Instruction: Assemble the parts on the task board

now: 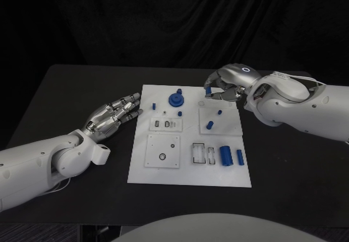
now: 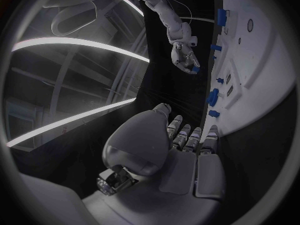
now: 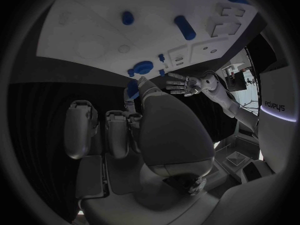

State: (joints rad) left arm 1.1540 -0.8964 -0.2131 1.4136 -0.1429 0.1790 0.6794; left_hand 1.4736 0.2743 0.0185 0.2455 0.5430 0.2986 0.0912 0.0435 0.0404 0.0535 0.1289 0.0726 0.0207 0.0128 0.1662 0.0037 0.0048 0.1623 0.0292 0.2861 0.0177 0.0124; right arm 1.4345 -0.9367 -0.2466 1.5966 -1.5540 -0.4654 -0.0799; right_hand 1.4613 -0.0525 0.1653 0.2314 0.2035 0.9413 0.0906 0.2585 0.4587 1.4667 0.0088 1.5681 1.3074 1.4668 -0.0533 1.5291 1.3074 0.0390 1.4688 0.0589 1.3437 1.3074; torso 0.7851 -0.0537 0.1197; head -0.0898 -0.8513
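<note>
The right hand (image 1: 224,89) pinches a small blue part (image 1: 209,91) above the far edge of the task board (image 1: 190,174). The left hand (image 1: 113,116) (fingers spread, holding nothing) hovers above the tabletop (image 1: 72,96) just beside the board's left edge.

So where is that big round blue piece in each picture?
Head view: the round blue piece stands near the far edge of the white board.
Left wrist view: the piece sits on the board's edge, beyond the left hand.
Right wrist view: the piece sits just past the right hand.
Shared landmark: the white board.
</note>
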